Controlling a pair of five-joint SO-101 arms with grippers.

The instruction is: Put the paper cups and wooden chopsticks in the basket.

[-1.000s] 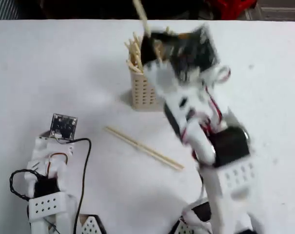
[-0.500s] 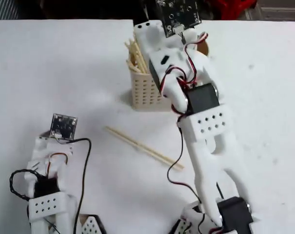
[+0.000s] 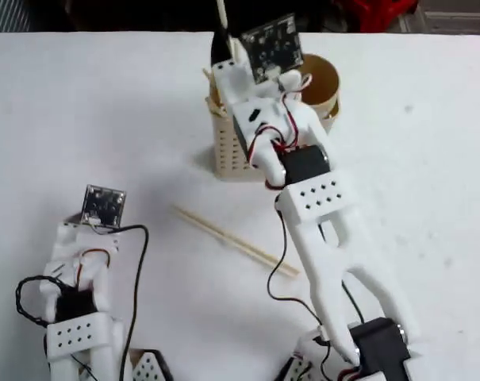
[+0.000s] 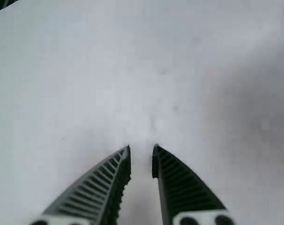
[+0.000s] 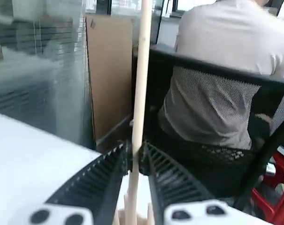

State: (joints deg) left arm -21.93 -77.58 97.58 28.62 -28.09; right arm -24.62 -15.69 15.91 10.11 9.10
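standing by the white table (image 3: pixel 81 103), i start at the left. the left gripper (image 4: pixel 141 154) rests low over bare tabletop, its ribbed dark fingers (image 4: pixel 109 183) slightly apart with a narrow gap between the tips and nothing in it.

a little further right, a loose pair of chopsticks (image 3: pixel 233 240) lies flat on the table, side by side and slanting, well apart from the basket. these are clearly not put away yet. they are thin, pale, straight wooden sticks.

next comes the basket (image 3: pixel 232 151), a small upright cream holder with a perforated lattice wall, plastic by the look of it. a bundle of chopsticks (image 3: pixel 210 89) already pokes out of its top, so by my reckoning part of the job is done.

right above it the right gripper (image 5: pixel 135 157) has its fingers pinching one chopstick (image 5: pixel 142 70) held upright over the basket, the stick rising past the fingertips. it looks about ready to be dropped in.

furthest right is a brown paper cup (image 3: pixel 323 79), round, open mouth up, smooth walled, close against the far side of the basket. the arm hides the join, so i cannot tell whether it sits inside or just beside.
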